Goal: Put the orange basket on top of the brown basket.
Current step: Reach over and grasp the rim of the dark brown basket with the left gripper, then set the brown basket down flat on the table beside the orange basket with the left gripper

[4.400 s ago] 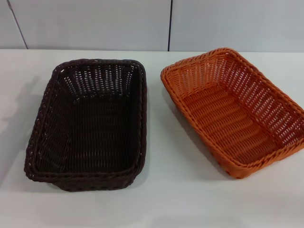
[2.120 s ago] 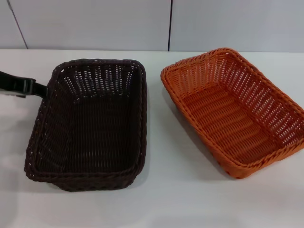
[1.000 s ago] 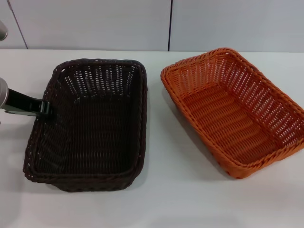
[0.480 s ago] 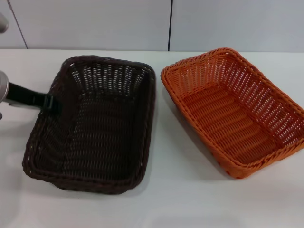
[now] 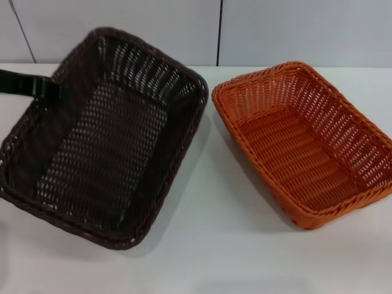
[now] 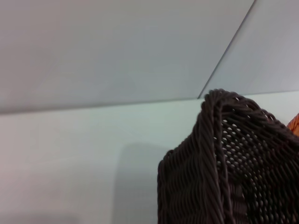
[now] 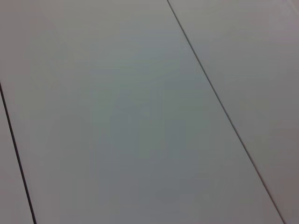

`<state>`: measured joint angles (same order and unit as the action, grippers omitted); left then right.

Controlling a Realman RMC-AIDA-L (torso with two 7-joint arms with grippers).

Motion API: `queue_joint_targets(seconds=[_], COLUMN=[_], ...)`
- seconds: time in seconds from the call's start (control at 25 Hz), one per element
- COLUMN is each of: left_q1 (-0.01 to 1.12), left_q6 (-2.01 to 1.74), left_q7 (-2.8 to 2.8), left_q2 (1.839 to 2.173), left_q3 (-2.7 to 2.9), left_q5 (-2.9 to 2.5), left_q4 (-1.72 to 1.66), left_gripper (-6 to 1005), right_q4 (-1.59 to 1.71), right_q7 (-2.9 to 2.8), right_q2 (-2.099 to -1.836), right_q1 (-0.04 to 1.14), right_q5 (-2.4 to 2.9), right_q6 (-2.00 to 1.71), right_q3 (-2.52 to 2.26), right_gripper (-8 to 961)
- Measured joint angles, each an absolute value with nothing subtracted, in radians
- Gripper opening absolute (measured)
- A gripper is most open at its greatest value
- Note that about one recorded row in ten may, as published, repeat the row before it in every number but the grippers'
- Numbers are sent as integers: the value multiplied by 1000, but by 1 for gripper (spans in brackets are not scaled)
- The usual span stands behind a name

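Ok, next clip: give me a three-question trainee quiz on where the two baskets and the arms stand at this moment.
1. True or false: the orange basket sits inside the brown basket.
2. Which tool is at the brown basket's rim? A) left B) right C) both
3. Fill in: the brown basket is tilted with its left side raised, while the orange one lies ____ on the white table.

Key: 1. False; the two stand side by side, apart. 2. A; the left tool meets the rim on the basket's left side, and the right tool is not in view. 3. flat.
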<state>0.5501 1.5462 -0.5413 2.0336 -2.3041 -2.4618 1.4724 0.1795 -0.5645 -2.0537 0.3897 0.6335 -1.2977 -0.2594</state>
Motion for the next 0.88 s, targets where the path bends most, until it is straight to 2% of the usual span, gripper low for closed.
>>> queue_joint_targets(seconds=[0.12,0.24,0.32,0.48,0.76,0.84,0.88], left_q1=[548,553,563,596,643,673,736], left_q6=[1572,1618,1669,1730,1736,1722,1662], left_q7=[-562,-604,-650,-727,-769,-799,-848], left_q2=[2018,1986,1951,1925,1923,1931,1948], left_q3=[-2319,-2340,-2346,-2338,-2325,-2312,-2266], left_q5=[-2434,-2382,-2320,-2262,-2262,-2264,-2264], left_q4=[1504,1506,1474,1395,1295,1218,1063], left_gripper=[205,205,206,206,206,206,206], right_q4=[179,179,179,179,179,179,179], right_q7=[-564,-564,-564,-564,-564,-564,-564], right_q2=[-2053,-2053,-2053,-2052,-2052,-2052,-2052], right_q1=[390,391,391,390,384,380,377], right_q5=[634,634,633,634,634,634,634], right_q6=[-1298,-1294,-1290,-1287,-1287,-1287,-1287], right_q3=[-259,-259,-259,-259,-259,-259,-259], right_gripper=[824,824,824,824,824,824,824])
